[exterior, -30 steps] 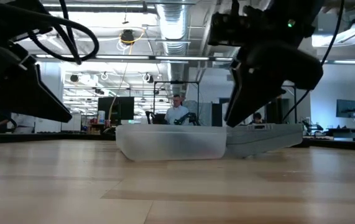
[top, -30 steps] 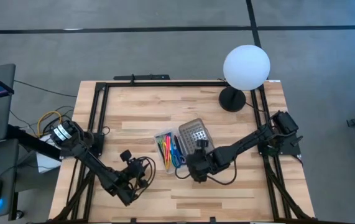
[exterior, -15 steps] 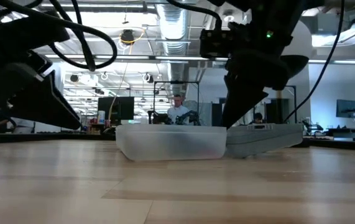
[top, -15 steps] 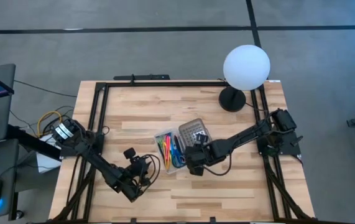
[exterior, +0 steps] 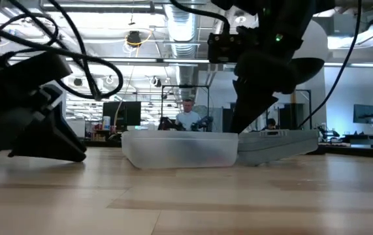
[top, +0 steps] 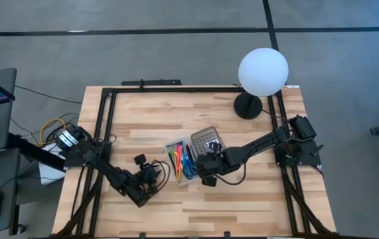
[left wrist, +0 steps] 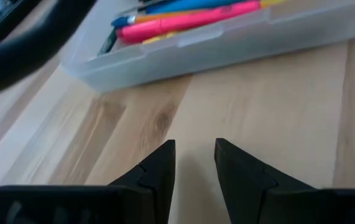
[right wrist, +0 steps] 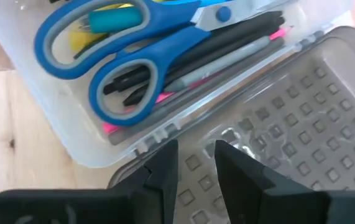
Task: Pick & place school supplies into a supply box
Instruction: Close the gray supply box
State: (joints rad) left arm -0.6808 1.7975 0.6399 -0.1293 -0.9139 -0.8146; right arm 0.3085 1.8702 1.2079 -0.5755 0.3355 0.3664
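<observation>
The clear supply box rests flat on the wood, its grey dotted lid swung open to the right. Inside lie coloured pens and blue-handled scissors on top of dark pencils. My right gripper is part open and stands low at the box's near end, fingers over the lid beside the hinge. My left gripper is part open and sits low over bare wood left of the box, apart from it. My right gripper comes slanting down from the near right side over the lid's hinge edge. Whether its fingers touch the lid, I cannot tell.
A white globe lamp on a black base stands at the far right corner. Black frame rails run along the table's edges. Bare wood lies near the front edge. A person sits in the room beyond.
My right gripper has barely moved, still at the box's near end and the lid's hinge side. My left arm has dropped low toward the table and shifted slightly right, toward the box. The box has stayed put.
</observation>
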